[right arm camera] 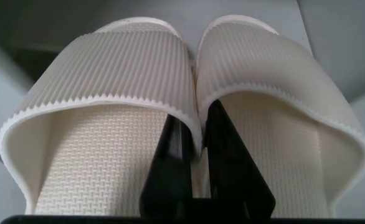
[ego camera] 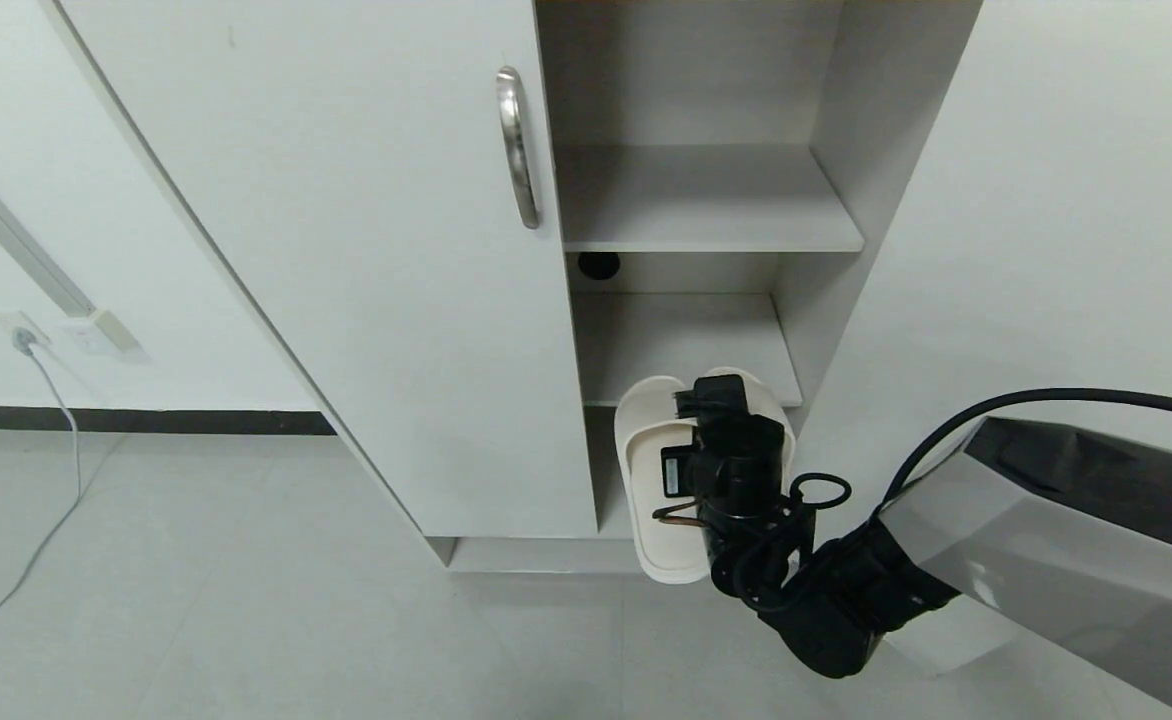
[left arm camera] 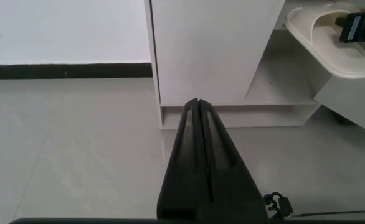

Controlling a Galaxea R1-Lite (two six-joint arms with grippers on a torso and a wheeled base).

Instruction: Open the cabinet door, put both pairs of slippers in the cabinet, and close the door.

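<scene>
This is a plain indoor room, like a home entry or a mock-up of one. Just beyond the right gripper's (ego camera: 716,395) jaws stands a white cabinet (ego camera: 876,200), its shelves (ego camera: 706,200) bare, with a door (ego camera: 346,250) and metal handle (ego camera: 516,145) beside them. The cream slippers (ego camera: 646,470) in those jaws suit a shoe cupboard. Below the jaws lies a pale tiled floor (ego camera: 246,600). Well to their left, a white wall (ego camera: 46,150) carries a black skirting (ego camera: 146,420), a socket (ego camera: 21,335) with a grey cable (ego camera: 56,500), and a trunking strip (ego camera: 6,235).
</scene>
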